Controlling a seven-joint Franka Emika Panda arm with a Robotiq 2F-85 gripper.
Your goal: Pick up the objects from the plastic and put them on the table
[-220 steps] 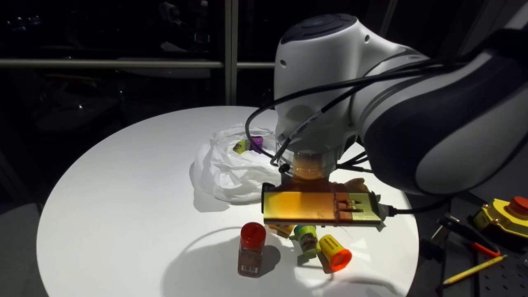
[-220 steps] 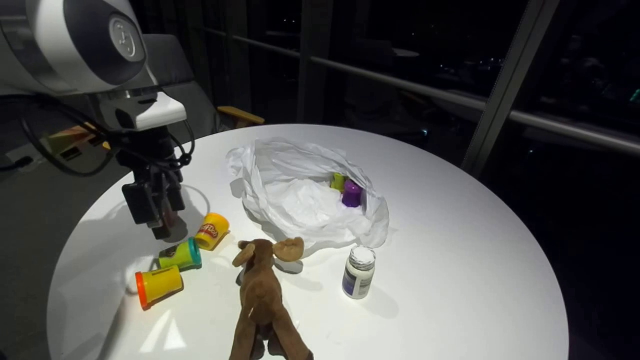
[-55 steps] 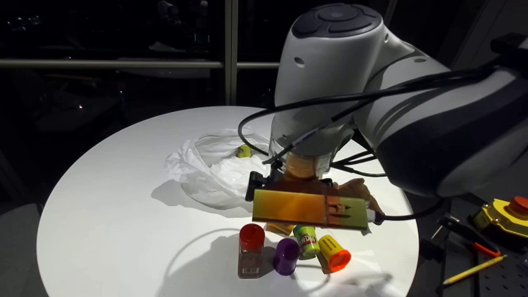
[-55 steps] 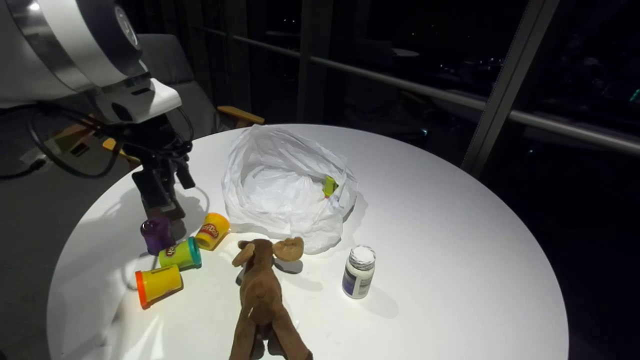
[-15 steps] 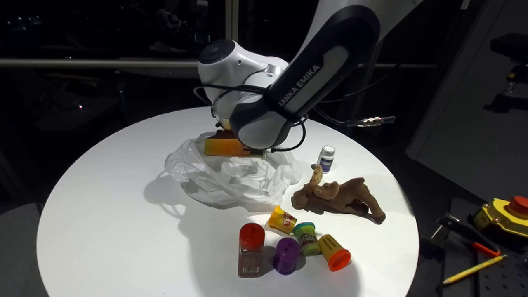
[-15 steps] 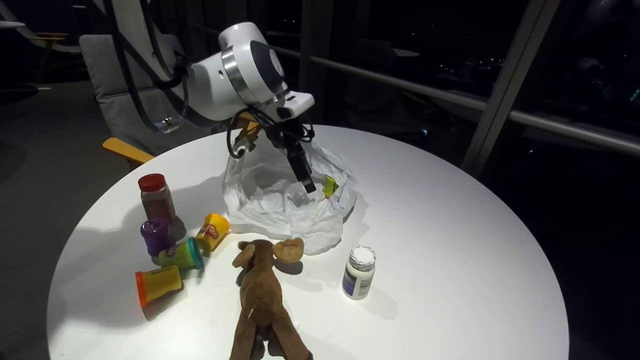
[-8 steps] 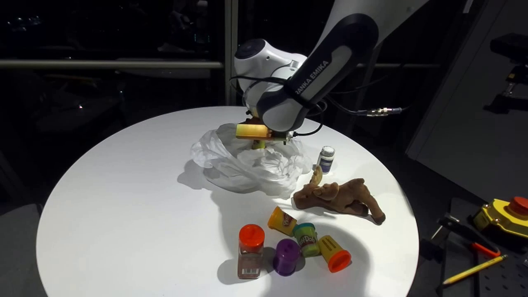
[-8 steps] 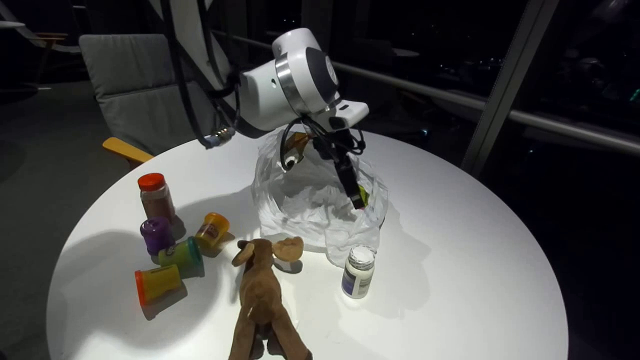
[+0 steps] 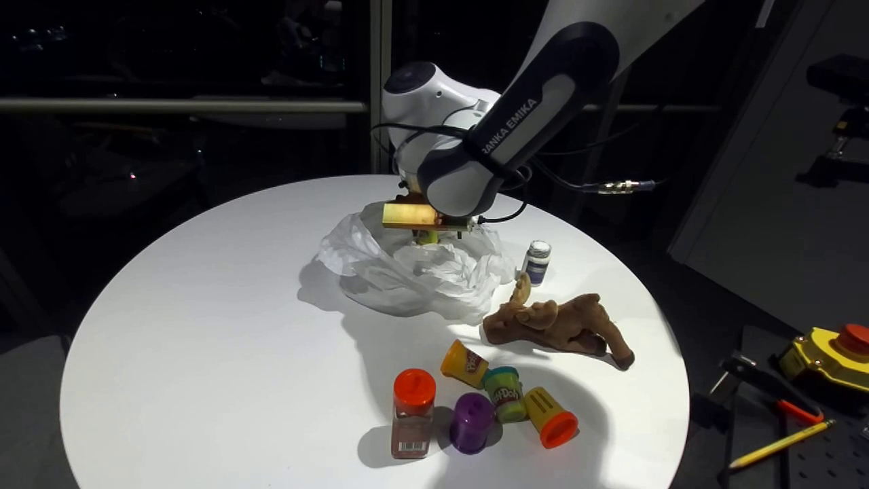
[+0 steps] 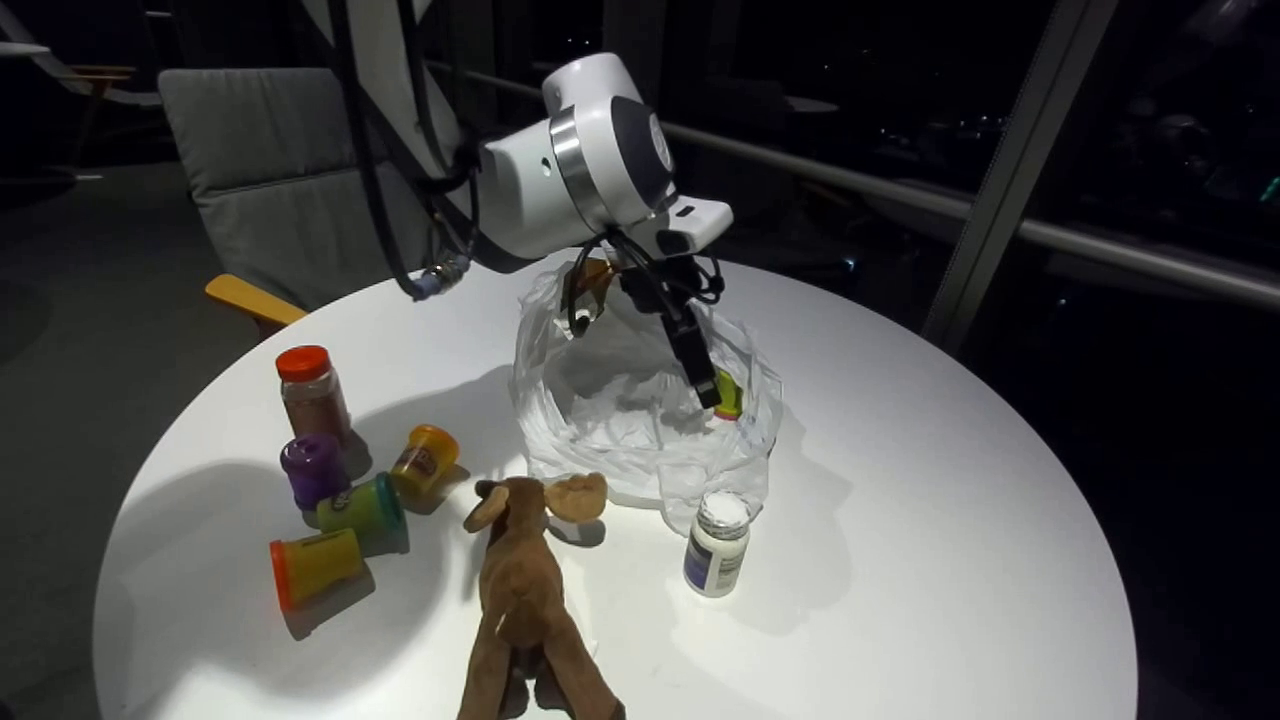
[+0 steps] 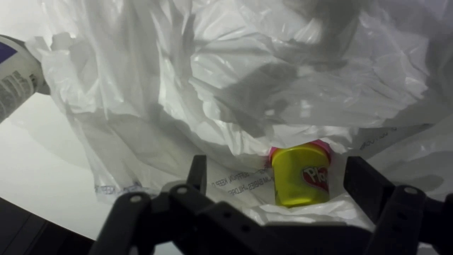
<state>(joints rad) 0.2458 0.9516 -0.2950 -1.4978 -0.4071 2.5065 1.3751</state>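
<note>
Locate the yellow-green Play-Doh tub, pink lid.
In the wrist view, the tub sits lower right, inside the crumpled white plastic bag, framed by the open black gripper.

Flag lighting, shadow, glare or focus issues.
In both exterior views, mostly near-black beyond the round white table, broad shadow across it; in the wrist view, bright glare spots on the wrinkled whitish plastic bag, black blocky fingers look slightly soft, "Pla" legible on the yellow cylindrical can.

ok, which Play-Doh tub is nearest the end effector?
The pink-lidded yellow-green tub: the only one visible in the plastic bag; the others are out on the table.
</note>
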